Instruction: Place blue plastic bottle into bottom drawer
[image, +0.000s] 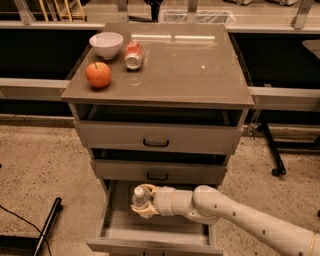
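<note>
The bottom drawer (117, 226) of the grey cabinet is pulled open, with a grey inside. My gripper (144, 201) reaches into it from the right on a white arm and is shut on the blue plastic bottle (140, 197). The bottle's clear top shows between the cream fingers (145, 212); the rest of it is hidden by the gripper. The bottle is held low inside the drawer, near its back left part.
On the cabinet top (190, 65) sit a white bowl (106, 44), a red apple (98, 74) and a small red-and-white can (134, 54) on its side. Two shallower drawers with black handles (156, 143) are above. A black pole (47, 224) lies on the floor at left.
</note>
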